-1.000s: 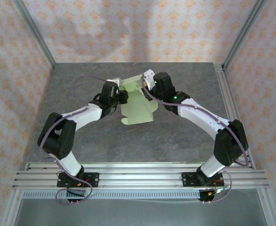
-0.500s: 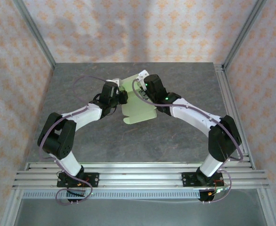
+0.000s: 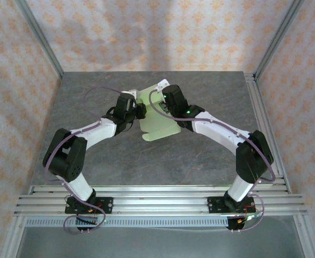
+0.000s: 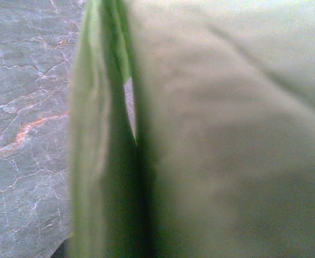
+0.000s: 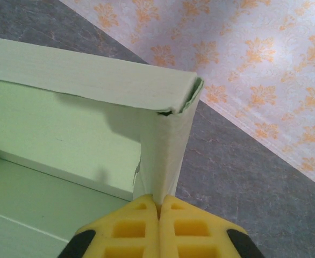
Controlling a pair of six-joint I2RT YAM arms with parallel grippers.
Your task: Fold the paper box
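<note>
since a second ago the right arm has swung inward to the left, and the paper box (image 3: 156, 124) looks narrower from above, its right side drawn in. the right hand (image 5: 159, 207) is clenched on the box: its yellow pads (image 5: 130, 228) meet around the lower end of an upright corner wall, beside a long wall with a turned-over top edge. the left hand (image 3: 140, 112) sits at the box's left edge, clenched on the card, which looms blurred and close in its wrist view. the box sits between the two hands at the far middle of the grey marbled desk (image 3: 200, 156); whether it touches the desk i cannot tell.
</note>
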